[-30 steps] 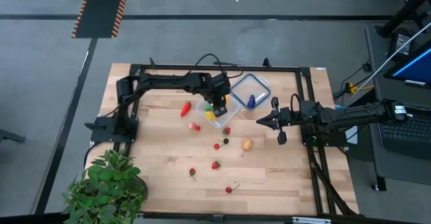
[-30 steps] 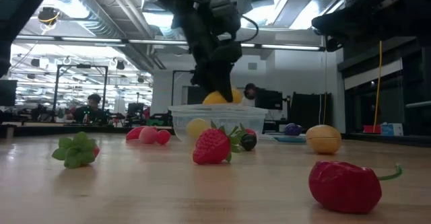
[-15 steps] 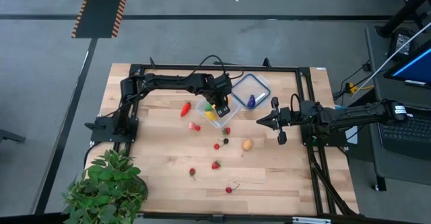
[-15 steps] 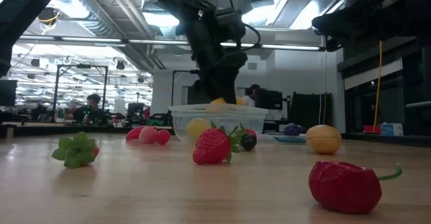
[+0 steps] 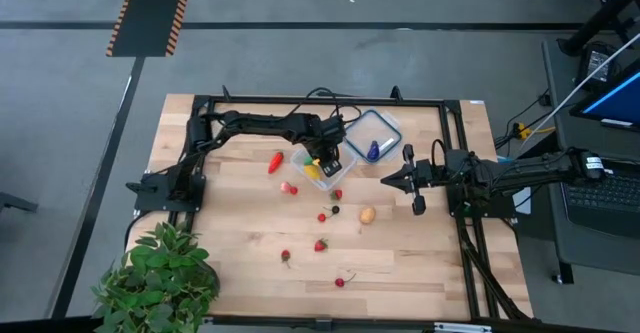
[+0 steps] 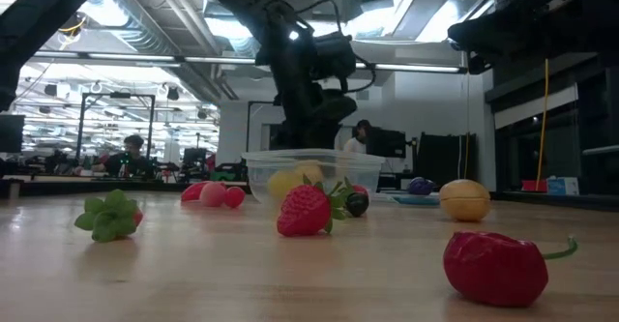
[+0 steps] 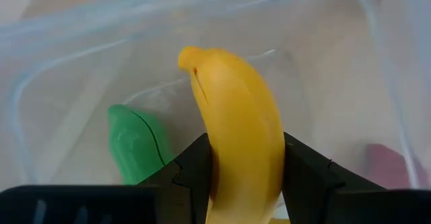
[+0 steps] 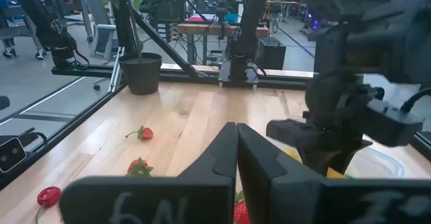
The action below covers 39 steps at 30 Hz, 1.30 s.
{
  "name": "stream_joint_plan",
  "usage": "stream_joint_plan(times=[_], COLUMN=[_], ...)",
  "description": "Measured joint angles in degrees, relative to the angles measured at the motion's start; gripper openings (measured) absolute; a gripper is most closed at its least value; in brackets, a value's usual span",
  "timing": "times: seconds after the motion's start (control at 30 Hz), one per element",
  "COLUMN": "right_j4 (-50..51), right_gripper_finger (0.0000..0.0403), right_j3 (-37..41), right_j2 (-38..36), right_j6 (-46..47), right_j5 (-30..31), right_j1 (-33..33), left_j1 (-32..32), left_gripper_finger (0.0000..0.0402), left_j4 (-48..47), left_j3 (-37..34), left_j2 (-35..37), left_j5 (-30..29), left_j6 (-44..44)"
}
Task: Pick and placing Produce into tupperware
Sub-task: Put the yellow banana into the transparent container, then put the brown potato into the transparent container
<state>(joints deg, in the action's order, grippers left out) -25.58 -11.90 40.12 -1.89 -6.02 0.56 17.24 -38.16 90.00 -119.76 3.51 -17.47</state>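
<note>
Produce scattered over the wooden table [image 5: 230, 263] around the clear tub [image 6: 290, 172], which sits near the far edge, close to the middle. Toward the near edge from the tub: a strawberry [image 5: 321, 244], a leafy red piece [image 5: 286, 257] and a cherry [image 5: 340, 281], well apart from one another, with open wood between them. Nearer the tub: a tan potato [image 5: 367, 214], a dark berry [image 5: 335, 210] and a small red piece [image 5: 322, 216]. Left of the tub: a red pepper [image 5: 275, 161] and another red piece [image 5: 290, 187] just beside the tub's corner. Right of the tub, just beside it: flat lid [image 5: 372, 136] with a blue-purple piece [image 5: 372, 150] lying on it. Far toward the near left corner from the tub: potted plant [image 5: 160, 278], hanging over the table edge.

Inside the tub: a green piece [image 7: 135, 143] on the floor and a yellow banana [image 7: 239, 146], pinched between the left gripper [image 7: 246, 177] fingers, partly closed around it, lowered within the tub walls. Something reddish [image 7: 387, 167] blurred through the tub wall; cannot say what. Tub rim only partly seen from above, covered by the left gripper.

Right gripper [image 5: 385, 181] hanging above the table to the right of the tub, beyond the lid, fingers pressed together, holding nothing.
</note>
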Motion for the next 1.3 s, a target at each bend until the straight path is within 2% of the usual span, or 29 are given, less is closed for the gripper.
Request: stream_joint_plan(times=[0.17,0.33,0.87,1.1,1.3], right_j4=[0.0,0.0,0.1,0.1,0.1], right_gripper_finger=[0.0014,0.0014,0.0014,0.0014,0.0014], right_j3=[0.0,0.0,0.0,0.0,0.0], right_j2=[0.0,0.0,0.0,0.0,0.0], right_j6=[0.0,0.1,0.1,0.1,0.1], right_j5=[0.0,0.0,0.0,0.0,0.0], right_j1=[0.0,0.0,0.0,0.0,0.0], left_j1=[0.2,1.3,1.5,1.4,1.4], left_gripper_finger=[0.0129,0.0129,0.0129,0.0221,0.0238], left_j4=[0.0,-2.1,-4.3,-4.3,-4.3], left_j3=[0.0,0.0,0.0,0.0,0.0], left_j2=[-0.2,-0.2,-0.2,-0.2,-0.2], left_j5=[-0.8,-1.4,-0.7,1.2,1.2], left_j6=[-0.7,-4.9,-4.8,-3.4,-2.8])
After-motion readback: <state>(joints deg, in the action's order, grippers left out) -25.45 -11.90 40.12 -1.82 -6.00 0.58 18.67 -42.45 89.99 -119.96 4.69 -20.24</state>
